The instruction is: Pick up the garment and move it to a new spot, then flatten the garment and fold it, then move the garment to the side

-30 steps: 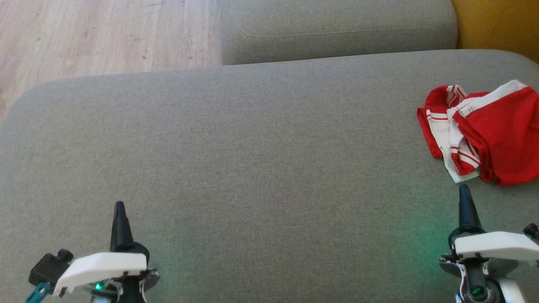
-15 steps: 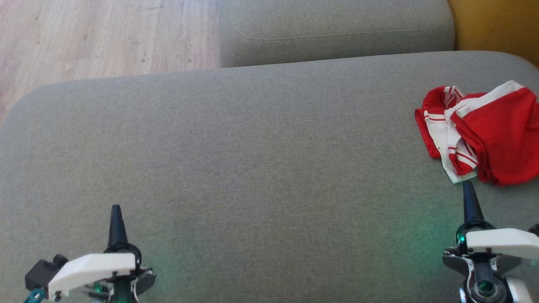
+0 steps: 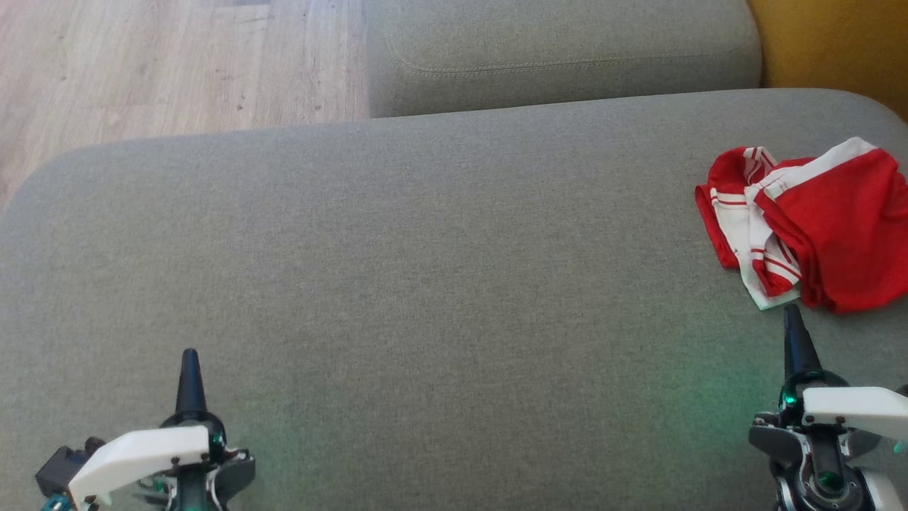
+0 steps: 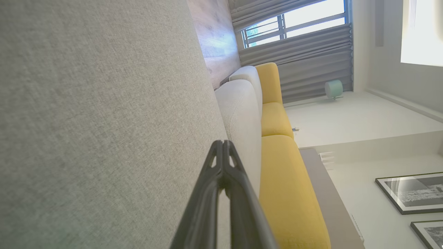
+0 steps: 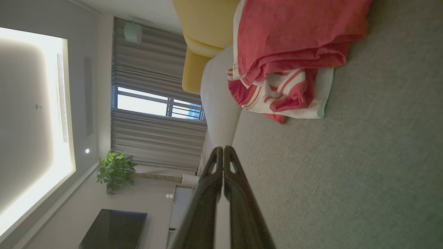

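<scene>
- My left gripper (image 3: 189,360) sits at the lower left of the head view, its two dark fingers pressed together into one point and holding nothing. It is over bare grey fabric.
- In the left wrist view that gripper (image 4: 223,143) shows the same: tips meeting, nothing between them.
- My right gripper (image 3: 793,318) is at the lower right, likewise closed tight and empty — the tips touch in the right wrist view (image 5: 222,149) too.
- Under both of them spreads the big grey seat cushion (image 3: 425,270), with a faint green glow on the fabric beside each wrist.
- Just beyond my right gripper's tip lies the garment (image 3: 830,227), crumpled in a heap near the cushion's right edge. It is red with white bands and thin red stripes.
- Its white hem is the part nearest my tip. The right wrist view shows the garment (image 5: 294,45) close ahead but with a strip of cushion between us — no contact.
- Behind the seat cushion is a second grey cushion (image 3: 560,50).
- Left of that is the pale wooden floor (image 3: 163,64).
- At the far right is a yellow sofa (image 3: 830,42), also visible from my left wrist (image 4: 280,166).
</scene>
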{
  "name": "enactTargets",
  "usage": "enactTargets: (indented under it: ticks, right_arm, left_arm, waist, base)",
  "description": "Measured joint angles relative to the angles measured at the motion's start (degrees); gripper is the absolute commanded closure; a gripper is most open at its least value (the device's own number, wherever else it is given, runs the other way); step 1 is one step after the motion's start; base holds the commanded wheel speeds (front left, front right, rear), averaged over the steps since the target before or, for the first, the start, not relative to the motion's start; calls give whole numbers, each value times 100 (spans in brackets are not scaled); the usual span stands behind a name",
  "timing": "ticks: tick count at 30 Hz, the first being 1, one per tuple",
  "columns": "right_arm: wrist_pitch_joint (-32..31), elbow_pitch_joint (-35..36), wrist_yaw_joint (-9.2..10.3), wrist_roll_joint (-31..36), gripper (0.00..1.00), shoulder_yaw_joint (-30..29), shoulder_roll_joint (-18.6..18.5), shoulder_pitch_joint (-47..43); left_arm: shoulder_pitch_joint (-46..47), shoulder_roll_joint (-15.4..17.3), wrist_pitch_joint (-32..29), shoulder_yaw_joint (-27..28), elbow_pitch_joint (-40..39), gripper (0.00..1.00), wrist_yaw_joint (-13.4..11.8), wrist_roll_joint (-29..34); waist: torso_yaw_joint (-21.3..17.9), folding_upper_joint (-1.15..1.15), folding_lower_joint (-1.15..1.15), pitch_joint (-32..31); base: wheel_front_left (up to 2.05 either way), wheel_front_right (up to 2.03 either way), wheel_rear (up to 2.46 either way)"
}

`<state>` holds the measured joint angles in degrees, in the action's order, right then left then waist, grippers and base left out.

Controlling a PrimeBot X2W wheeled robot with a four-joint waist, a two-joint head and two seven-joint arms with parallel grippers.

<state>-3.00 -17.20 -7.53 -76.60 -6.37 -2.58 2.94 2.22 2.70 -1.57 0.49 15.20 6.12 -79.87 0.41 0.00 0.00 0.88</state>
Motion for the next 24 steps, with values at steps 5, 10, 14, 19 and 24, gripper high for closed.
enactTargets:
  ticks: [5, 10, 14, 19, 24]
  right_arm:
    - [-59, 8, 0, -323, 100, -29, 0, 0]
    - [-137, 27, 0, -650, 100, -53, 0, 1]
    - [-169, 43, 0, -904, 100, -85, 0, 3]
    - [-266, 71, 0, -1230, 100, -109, 0, 4]
    - [-314, 89, 0, -1516, 100, -130, 0, 8]
  left_arm:
    - [31, 0, -92, 102, 14, 100, 43, -271]
    - [54, 0, -174, 146, 26, 100, 49, -545]
    - [87, -1, -245, 174, 35, 100, 51, -775]
    - [99, -1, -319, 253, 40, 100, 60, -1055]
    - [99, -1, -394, 314, 43, 100, 97, -1271]
  waist:
    - [-9, 0, 0, -16]
    - [-19, 0, 0, -32]
    - [-26, 0, 0, -44]
    - [-35, 0, 0, -60]
    - [-41, 0, 0, -71]
  base:
    - [0, 0, 0]
    - [0, 0, 0]
    - [0, 0, 0]
    - [0, 0, 0]
    - [0, 0, 0]
